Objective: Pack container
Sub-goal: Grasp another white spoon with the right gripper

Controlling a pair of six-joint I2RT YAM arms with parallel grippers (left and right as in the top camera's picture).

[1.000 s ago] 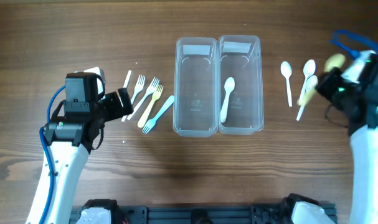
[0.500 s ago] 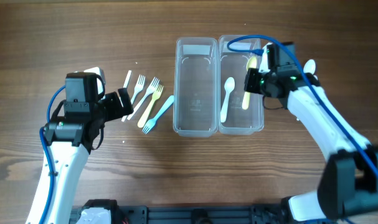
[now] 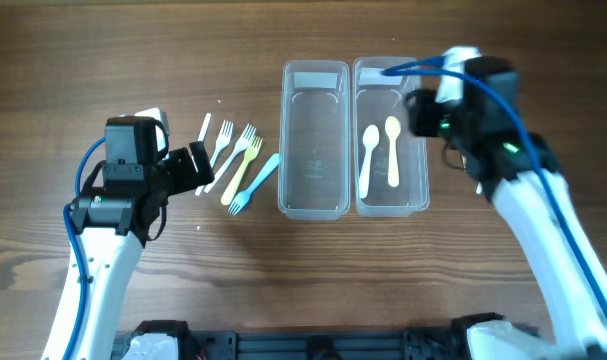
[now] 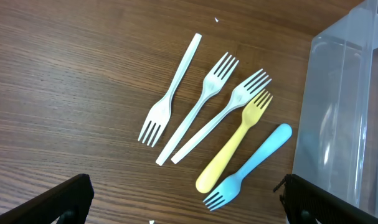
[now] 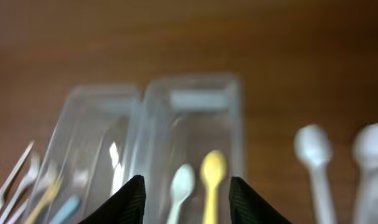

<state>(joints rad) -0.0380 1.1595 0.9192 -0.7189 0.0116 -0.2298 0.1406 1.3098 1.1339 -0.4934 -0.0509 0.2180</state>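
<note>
1. The table [image 3: 283, 280] under me is brown wood, grained and matt.
2. Both containers [image 3: 314, 150] are clear, glossy plastic with smooth walls.
3. The forks [image 4: 238, 138] and spoons [image 3: 371, 136] are smooth, faintly shiny plastic.
4. The fingers [image 4: 58, 200] of my left gripper [image 4: 187, 190] look black, matt plastic.

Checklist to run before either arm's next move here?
1. Right gripper open, empty: ok.
2. Yellow spoon lying in right container beside white spoon: ok.
3. Left container has room for forks: ok.
4. Left gripper open above the forks: ok.
5. Forks spaced for a single pick: not ok, middle ones crowd together.
6. Count of loose spoons: cannot tell, wrist view blurred.
</note>
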